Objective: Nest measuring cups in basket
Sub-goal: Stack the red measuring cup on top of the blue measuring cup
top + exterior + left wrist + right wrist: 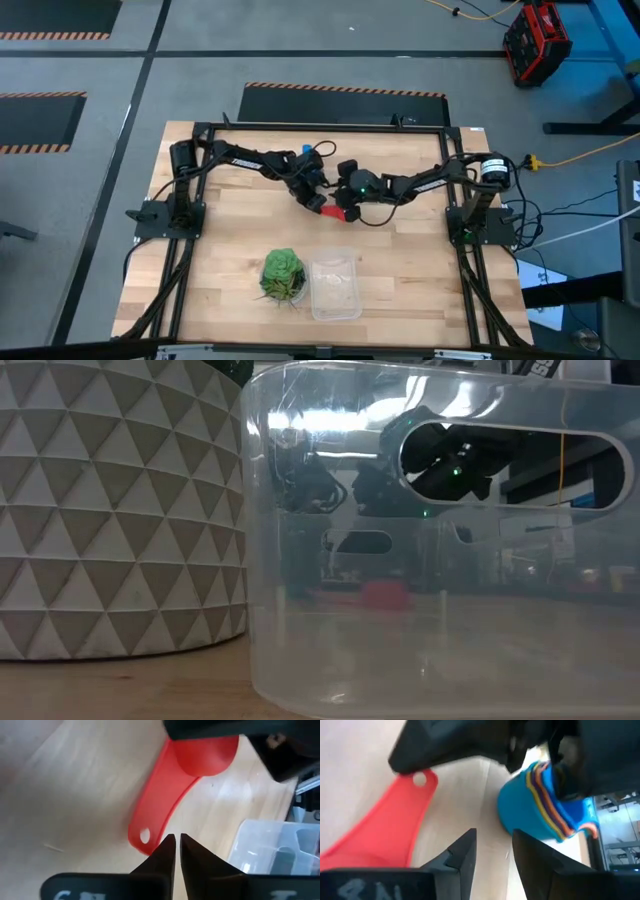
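A red measuring cup (333, 211) lies on the wood table between the two arms, its handle (160, 795) flat on the wood. My left gripper (175, 839) is shut, its tips by the handle's holed end. My right gripper (492, 835) is open, with the cup (390, 825) beside one finger. A nested stack with a blue cup outermost (535, 805) shows beyond, partly hidden by the left arm. The clear basket (335, 285) stands near the front edge. My left gripper comes slanting down at the red cup's handle, at its free end by the hole (144, 836). Whether the shut fingertips touch it I cannot tell. My right gripper has one finger (462, 852) alongside the red cup. Whether it touches I cannot tell.
A green leafy ball (283, 274) in a white triangle-patterned pot (110, 510) stands just left of the basket. The basket's clear wall (440, 630) fills the low view, the red cup (385, 595) showing through it. Bare wood lies between the arms and the basket.
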### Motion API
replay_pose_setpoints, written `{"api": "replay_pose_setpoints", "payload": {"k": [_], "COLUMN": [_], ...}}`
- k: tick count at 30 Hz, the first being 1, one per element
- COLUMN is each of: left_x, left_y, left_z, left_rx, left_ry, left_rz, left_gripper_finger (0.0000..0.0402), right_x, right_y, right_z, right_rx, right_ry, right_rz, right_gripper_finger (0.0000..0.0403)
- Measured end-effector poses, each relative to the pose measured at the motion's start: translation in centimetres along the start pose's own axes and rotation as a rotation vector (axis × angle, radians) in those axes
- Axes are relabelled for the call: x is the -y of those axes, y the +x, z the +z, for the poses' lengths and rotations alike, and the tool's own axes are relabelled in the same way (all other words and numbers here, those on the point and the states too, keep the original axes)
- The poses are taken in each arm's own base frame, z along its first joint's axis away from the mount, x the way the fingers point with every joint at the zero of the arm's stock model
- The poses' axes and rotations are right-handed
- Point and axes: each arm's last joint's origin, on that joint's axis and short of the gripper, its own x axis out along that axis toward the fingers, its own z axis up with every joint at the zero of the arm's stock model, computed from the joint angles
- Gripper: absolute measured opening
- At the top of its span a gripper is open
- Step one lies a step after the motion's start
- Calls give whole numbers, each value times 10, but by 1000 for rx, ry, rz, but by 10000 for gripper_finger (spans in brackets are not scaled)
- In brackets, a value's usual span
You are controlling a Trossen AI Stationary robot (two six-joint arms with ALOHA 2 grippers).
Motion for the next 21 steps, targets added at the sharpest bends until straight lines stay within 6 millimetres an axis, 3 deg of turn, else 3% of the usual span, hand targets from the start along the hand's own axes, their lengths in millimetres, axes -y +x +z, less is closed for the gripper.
{"api": "replay_pose_setpoints", "payload": {"k": [7, 21], "left_x": [9, 28], "left_y": [7, 23], "left_z": [-7, -23], "left_rx": [-17, -18], "left_ry": [115, 282], "left_rz": [2, 71], "left_gripper_finger": [52, 161], "right_x": [9, 34], "right_y": [-15, -71], "right_z": [9, 25], "right_rx": [17, 25], "right_ry": [3, 58], "right_rz": [-10, -15], "right_gripper_finger": [131, 131]}}
